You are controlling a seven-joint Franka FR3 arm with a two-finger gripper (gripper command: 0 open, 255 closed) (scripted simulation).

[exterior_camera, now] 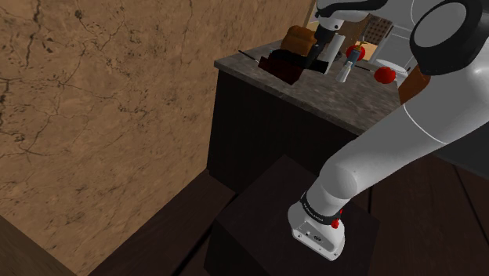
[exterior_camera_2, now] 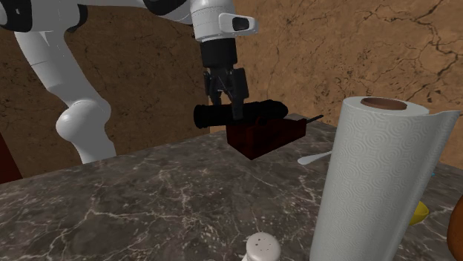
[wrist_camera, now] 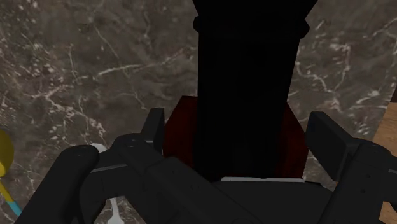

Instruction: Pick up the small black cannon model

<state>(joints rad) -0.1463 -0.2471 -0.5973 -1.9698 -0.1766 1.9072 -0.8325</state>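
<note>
- I see the gripper (exterior_camera_2: 228,107) with its fingers open around the one black cannon model (exterior_camera_2: 264,111), across the barrel and dark red carriage.
- The cannon sits by the countertop's (exterior_camera_2: 148,194) back edge, near the wall.
- Just beside it lies one white spoon (exterior_camera_2: 316,158).
- At the front edge stand one paper towel roll (exterior_camera_2: 371,185) and one white shaker (exterior_camera_2: 260,248).

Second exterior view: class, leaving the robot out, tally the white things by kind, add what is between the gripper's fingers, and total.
Paper towel roll: 1
Shaker: 1
Spoon: 1
Cannon model: 1
Total: 4
</note>
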